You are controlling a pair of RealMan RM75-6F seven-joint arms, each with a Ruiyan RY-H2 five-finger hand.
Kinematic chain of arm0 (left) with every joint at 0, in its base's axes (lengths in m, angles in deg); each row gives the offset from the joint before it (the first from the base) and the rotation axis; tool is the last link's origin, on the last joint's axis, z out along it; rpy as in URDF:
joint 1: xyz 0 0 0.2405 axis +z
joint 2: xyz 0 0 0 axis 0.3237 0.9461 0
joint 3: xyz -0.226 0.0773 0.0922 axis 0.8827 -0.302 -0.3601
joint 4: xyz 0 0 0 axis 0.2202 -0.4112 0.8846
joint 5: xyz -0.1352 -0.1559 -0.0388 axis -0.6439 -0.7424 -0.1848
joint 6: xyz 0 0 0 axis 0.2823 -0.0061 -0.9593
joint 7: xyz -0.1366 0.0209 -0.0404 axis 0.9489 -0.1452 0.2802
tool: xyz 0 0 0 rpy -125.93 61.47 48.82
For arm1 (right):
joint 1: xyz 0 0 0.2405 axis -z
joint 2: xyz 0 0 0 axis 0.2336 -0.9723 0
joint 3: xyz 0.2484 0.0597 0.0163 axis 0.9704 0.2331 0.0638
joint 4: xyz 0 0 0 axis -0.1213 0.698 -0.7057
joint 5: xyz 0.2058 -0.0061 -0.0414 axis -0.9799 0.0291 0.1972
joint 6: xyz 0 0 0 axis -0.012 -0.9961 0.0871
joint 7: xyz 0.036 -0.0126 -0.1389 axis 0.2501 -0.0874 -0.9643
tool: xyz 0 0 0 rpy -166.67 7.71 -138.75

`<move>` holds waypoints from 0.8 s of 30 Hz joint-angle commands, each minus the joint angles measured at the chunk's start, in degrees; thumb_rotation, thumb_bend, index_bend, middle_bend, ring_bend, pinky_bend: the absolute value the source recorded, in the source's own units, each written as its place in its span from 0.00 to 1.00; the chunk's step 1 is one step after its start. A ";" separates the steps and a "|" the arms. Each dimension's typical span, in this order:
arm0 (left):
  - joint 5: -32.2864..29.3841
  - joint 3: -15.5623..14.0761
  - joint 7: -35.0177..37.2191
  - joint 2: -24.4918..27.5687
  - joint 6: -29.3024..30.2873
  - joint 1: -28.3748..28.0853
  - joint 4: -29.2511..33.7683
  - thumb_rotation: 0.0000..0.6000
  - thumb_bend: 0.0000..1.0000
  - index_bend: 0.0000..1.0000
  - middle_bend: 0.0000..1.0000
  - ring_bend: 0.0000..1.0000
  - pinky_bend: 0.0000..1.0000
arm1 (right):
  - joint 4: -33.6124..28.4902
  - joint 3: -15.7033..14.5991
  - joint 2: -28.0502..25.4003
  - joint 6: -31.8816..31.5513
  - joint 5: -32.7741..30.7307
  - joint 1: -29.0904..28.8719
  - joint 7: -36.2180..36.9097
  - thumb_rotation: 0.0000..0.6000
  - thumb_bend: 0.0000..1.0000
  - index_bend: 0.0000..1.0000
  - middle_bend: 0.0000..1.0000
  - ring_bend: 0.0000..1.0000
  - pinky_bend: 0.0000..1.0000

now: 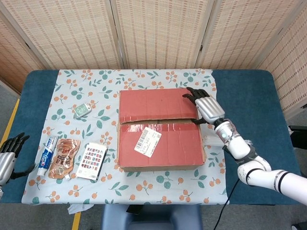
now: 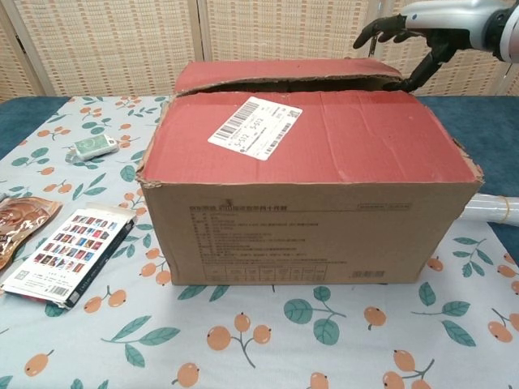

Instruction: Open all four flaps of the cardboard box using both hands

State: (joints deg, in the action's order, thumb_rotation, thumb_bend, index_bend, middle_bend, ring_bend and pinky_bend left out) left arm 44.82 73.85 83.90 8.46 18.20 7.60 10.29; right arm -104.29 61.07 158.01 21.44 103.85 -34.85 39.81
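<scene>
Cardboard box point(image 1: 160, 129) with red-taped top flaps sits near the middle of the floral tablecloth point(image 1: 96, 187), and we see a white shipping label point(image 1: 147, 141) stuck on its near flap point(image 2: 324, 134). In the chest view the far flap point(image 2: 276, 71) is tilted up a little along the centre seam, leaving a dark gap beneath it, while the near flap lies flat. Our right hand point(image 1: 204, 106) is at the box's right end of that seam; its dark fingers point(image 2: 389, 26) curve over the top of the raised far flap and its thumb reaches down under the flap's edge, so the open hand lifts the flap with its thumb, the fingers not gripping it. Our left hand point(image 1: 6, 155) hangs off the left edge of the table point(image 1: 33, 91), well apart from the box, its fingers loosely spread and holding nothing. To the left of the box on the cloth lie a toothpaste tube point(image 1: 47, 155), a brown snack pouch point(image 1: 64, 158) just beside it, and a printed flat box point(image 1: 91, 160) nearer the cardboard box. A small green packet point(image 1: 82, 110) rests farther back. A white roll point(image 2: 491, 209) shows on the cloth at the box's right side.
</scene>
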 commanded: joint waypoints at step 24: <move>-2.18 0.93 14.53 1.48 -5.49 -1.43 -6.26 1.00 0.35 0.08 0.01 0.00 0.00 | 18.68 9.31 3.76 5.74 -15.07 -12.87 -0.54 1.00 0.42 0.13 0.00 0.00 0.00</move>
State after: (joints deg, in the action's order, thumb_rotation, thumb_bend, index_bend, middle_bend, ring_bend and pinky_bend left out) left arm 42.70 74.63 97.60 9.86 12.57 6.11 4.47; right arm -91.53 69.72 159.06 25.15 90.65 -45.11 38.86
